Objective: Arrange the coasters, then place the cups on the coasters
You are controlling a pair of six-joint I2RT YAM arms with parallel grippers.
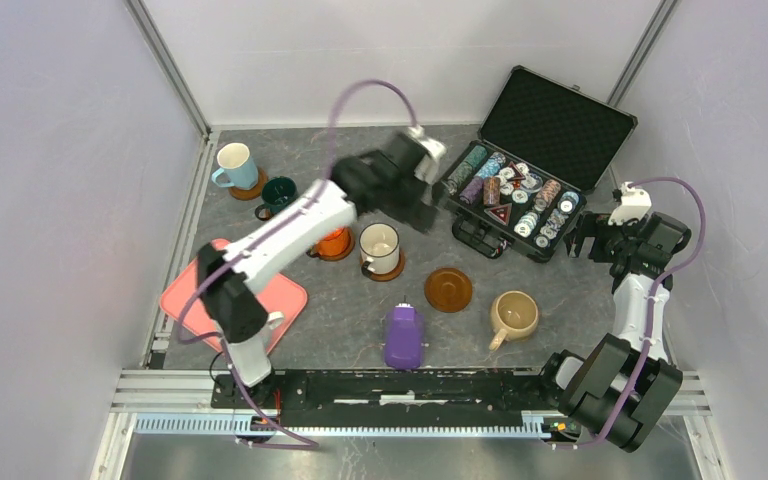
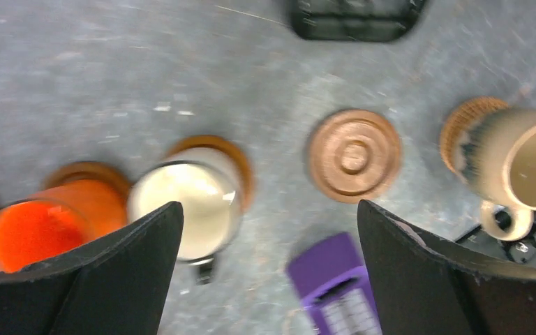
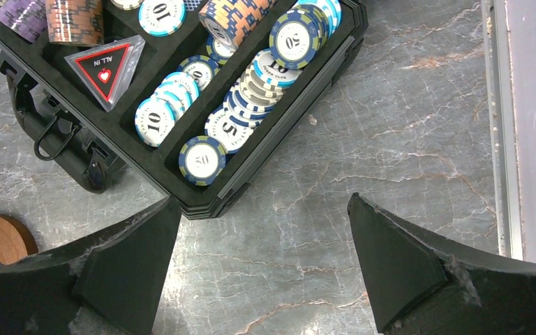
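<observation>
Left gripper [image 2: 269, 209] wide open, empty, hovering above surface [image 2: 77, 70] near cream mug [image 2: 195, 202]. That mug sits on dark coaster [image 2: 241, 166]; orange mug [image 2: 35, 230] on own coaster just beside. Between cream mug and beige mug [image 2: 520, 167] lies bare coaster [image 2: 354, 155]. Beige mug overlaps light patterned coaster [image 2: 464, 122], seating unclear. Far left: blue mug [image 1: 233, 163], green mug [image 1: 280, 192], each on coaster. Right gripper [image 3: 263, 202] wide open, empty, beside poker chip case [image 3: 129, 132]
</observation>
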